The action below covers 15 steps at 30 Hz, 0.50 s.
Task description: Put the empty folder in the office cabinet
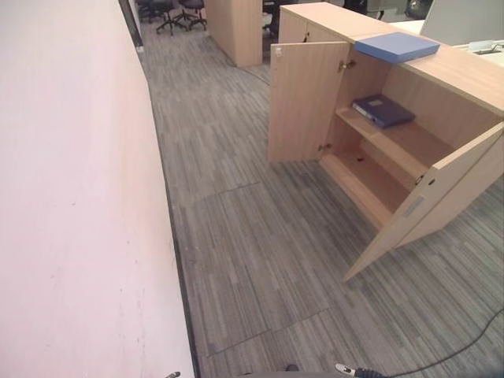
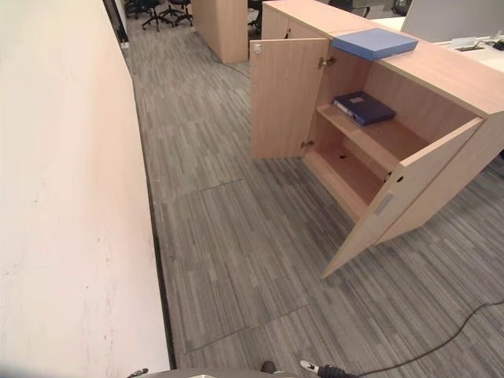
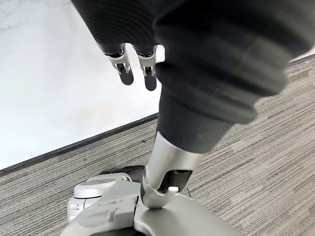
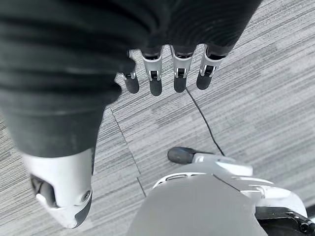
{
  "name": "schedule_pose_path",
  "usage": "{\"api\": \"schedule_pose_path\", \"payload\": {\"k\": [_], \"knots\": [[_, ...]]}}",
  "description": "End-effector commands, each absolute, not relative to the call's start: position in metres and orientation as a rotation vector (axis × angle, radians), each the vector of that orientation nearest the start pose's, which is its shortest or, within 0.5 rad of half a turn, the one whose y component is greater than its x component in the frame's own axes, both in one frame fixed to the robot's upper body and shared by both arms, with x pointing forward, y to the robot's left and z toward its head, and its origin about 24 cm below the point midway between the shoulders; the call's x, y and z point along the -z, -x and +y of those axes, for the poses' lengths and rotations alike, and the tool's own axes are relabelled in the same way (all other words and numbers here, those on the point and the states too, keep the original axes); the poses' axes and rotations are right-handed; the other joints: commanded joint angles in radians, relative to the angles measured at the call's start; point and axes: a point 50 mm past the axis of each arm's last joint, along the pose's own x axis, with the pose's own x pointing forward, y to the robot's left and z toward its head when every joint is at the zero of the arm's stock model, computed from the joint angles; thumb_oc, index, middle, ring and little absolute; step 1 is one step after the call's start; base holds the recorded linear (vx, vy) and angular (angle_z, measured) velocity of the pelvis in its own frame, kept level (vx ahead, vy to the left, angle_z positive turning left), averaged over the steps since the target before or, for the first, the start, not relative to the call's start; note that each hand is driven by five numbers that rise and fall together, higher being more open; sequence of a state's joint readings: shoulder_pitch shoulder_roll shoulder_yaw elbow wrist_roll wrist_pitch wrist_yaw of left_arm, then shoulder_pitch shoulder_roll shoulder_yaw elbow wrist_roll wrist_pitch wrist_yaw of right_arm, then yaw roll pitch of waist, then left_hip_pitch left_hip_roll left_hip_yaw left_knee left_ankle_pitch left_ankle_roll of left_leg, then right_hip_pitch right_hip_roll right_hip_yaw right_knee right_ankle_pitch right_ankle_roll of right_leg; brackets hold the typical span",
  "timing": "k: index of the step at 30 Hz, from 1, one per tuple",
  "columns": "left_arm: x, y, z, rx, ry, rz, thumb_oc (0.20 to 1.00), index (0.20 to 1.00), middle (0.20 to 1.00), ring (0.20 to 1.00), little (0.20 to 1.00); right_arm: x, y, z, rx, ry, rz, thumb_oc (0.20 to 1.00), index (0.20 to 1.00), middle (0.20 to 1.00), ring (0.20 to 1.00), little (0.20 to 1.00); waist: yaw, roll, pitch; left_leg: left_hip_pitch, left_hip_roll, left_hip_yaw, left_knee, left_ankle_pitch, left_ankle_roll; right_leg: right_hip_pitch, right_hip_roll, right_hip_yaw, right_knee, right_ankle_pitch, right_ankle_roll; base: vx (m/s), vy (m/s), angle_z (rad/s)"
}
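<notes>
Silver fingers with dark tips hanging loose and straight on left hand (image 3: 135, 69) and right hand (image 4: 167, 73), holding nothing, above stripy grey carpet (image 1: 260, 260). Wooden cabinet (image 1: 465, 79) with both doors open; dark blue folder (image 1: 383, 110) flat on its upper shelf, lighter blue flat one (image 1: 396, 46) on top. Bottom shelf partly hidden behind near door (image 1: 425, 197).

A dark blue folder (image 1: 383, 110) lies flat on the upper shelf of the light-wood office cabinet (image 1: 457, 79) — both doors swung wide open, the lower shelf bare.
</notes>
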<state>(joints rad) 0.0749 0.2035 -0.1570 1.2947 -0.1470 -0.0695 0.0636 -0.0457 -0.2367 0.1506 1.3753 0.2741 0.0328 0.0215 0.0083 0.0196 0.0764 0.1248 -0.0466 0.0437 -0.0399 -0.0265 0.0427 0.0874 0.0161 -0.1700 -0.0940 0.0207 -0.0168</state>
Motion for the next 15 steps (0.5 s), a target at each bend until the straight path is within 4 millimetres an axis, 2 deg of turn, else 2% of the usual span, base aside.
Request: {"api": "schedule_pose_path", "payload": {"k": [1,13,15], "knots": [[0.1726,-0.0519,0.2163,-0.074,-0.245,1.317,1.000,1.000,1.000,1.000,1.000,0.1646,-0.0799,-0.2403,0.186,0.103,1.343,1.000,1.000,1.000,1.000,1.000,-0.008,-0.027,-0.021,-0.026,0.007,-0.073,-0.047,-0.023,-0.047,0.046,-0.078,0.003,0.007,-0.020,0.102,0.00,0.000,0.00],[0.1717,-0.0557,0.2180,-0.085,-0.261,1.300,1.000,1.000,1.000,1.000,1.000,0.1648,-0.0788,-0.2406,0.194,0.097,1.352,1.000,1.000,1.000,1.000,1.000,-0.004,-0.030,-0.023,-0.022,0.007,-0.075,-0.047,-0.026,-0.047,0.050,-0.077,0.002,0.007,-0.024,0.102,0.00,0.000,0.00],[0.1717,-0.0547,0.2186,-0.093,-0.259,1.302,1.000,1.000,1.000,1.000,1.000,0.1668,-0.0745,-0.2351,0.174,0.094,1.348,1.000,1.000,1.000,1.000,1.000,-0.005,-0.031,-0.021,-0.023,0.007,-0.073,-0.047,-0.025,-0.047,0.048,-0.076,0.004,0.007,-0.022,0.102,0.00,0.000,0.00]]}}
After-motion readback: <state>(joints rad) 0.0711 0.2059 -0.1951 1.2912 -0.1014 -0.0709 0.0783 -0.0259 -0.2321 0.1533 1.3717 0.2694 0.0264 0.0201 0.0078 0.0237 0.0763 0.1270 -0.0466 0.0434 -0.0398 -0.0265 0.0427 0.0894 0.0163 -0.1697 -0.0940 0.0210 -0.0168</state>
